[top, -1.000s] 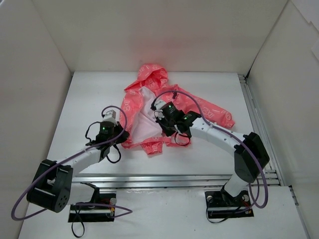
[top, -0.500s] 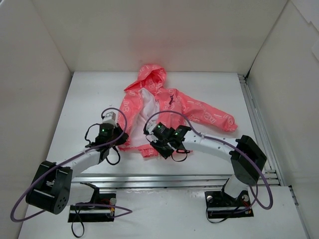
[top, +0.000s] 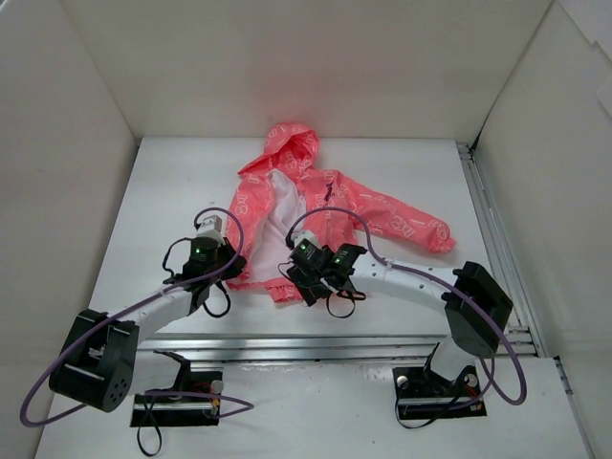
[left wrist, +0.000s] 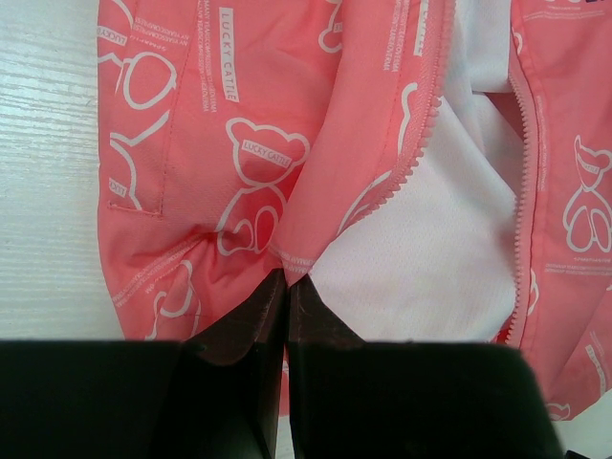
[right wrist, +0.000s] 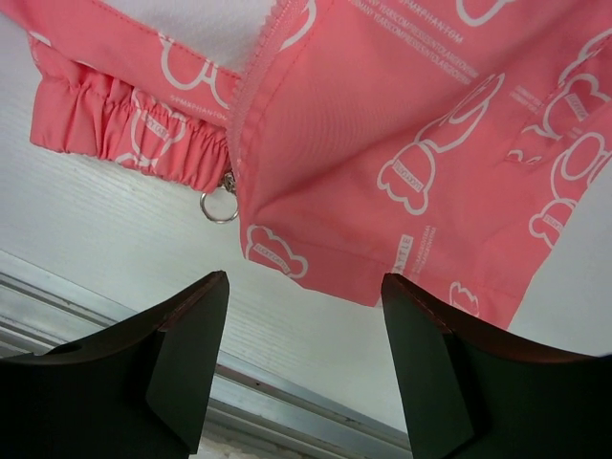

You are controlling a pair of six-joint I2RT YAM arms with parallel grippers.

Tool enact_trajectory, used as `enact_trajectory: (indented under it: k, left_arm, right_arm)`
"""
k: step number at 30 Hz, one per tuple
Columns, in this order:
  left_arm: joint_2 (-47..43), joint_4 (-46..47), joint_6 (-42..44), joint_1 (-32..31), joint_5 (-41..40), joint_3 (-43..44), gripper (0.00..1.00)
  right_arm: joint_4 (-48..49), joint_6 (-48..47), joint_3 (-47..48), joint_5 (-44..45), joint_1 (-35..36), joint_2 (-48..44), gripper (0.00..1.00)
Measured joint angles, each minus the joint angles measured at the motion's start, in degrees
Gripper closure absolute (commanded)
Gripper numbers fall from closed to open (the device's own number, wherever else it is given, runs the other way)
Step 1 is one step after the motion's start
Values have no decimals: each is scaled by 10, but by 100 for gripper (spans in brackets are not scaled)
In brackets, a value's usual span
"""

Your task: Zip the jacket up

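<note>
The coral-pink jacket point(top: 359, 206) lies face up on the white table, hood at the far end, front open with white lining point(top: 277, 215) showing. My left gripper point(top: 228, 266) is shut on the jacket's left front edge near the hem point(left wrist: 285, 275), beside the zipper teeth point(left wrist: 413, 158). My right gripper point(top: 298, 279) hovers open at the hem of the other front panel point(right wrist: 382, 124), its fingers point(right wrist: 191, 344) holding nothing. The zipper slider with its metal ring pull point(right wrist: 219, 206) sits at the bottom of that panel, just ahead of the right gripper point(right wrist: 304, 282).
An aluminium rail point(top: 335, 342) runs along the near table edge, close under the right gripper point(right wrist: 287, 411). Another rail point(top: 483, 220) runs down the right side. White walls close in the table on three sides.
My right gripper has carried the right front panel down toward the near edge, laid it flat, then opened and let it go. The left gripper has kept its grip and place.
</note>
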Motion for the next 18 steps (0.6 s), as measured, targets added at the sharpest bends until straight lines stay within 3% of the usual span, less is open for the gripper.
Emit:
enact_trajectory:
  k: [7,18]
  left_arm:
    - [0,0,0,0,0,0,100]
    - [1,0,0,0,0,0,100]
  right_arm:
    - [18,35,1,9,3,16,31]
    - [38,50,13,24,3,69,40]
